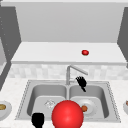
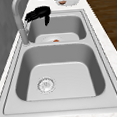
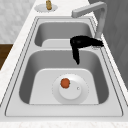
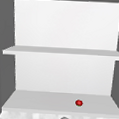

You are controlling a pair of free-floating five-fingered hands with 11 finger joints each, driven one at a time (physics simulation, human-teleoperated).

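The right hand (image 1: 81, 82) is hovering over the back of the right basin, just beside the faucet (image 1: 68, 73). Its fingers are lying straight and spread towards the faucet's upright and its thumb is hanging down, so it is open and gripping nothing. From the right side view the fingertips are reaching the foot of the upright, but whether they are touching it cannot be told.

The left hand (image 1: 38, 119) is hanging at the front rim of the sink (image 1: 24, 100), beside a large red ball (image 1: 67, 114); whether it is open or closed cannot be told.

The faucet is standing on the back ledge between the two basins, with its spout angling out over the right one. In my judgement it is behaving as a stiff, fixed metal fitting, heavy for its size. It is smooth and probably slippery, and not fragile. The sounder hold appears to be round the horizontal spout, away from the upright, where the hand is gaining leverage; a hold at the foot is giving little.

Below the right hand a plate (image 3: 75, 97) is lying flat in the right basin, carrying a small orange-red piece (image 3: 65, 83). A small red object (image 4: 79, 102) is sitting on the shelf above, well apart from both hands.
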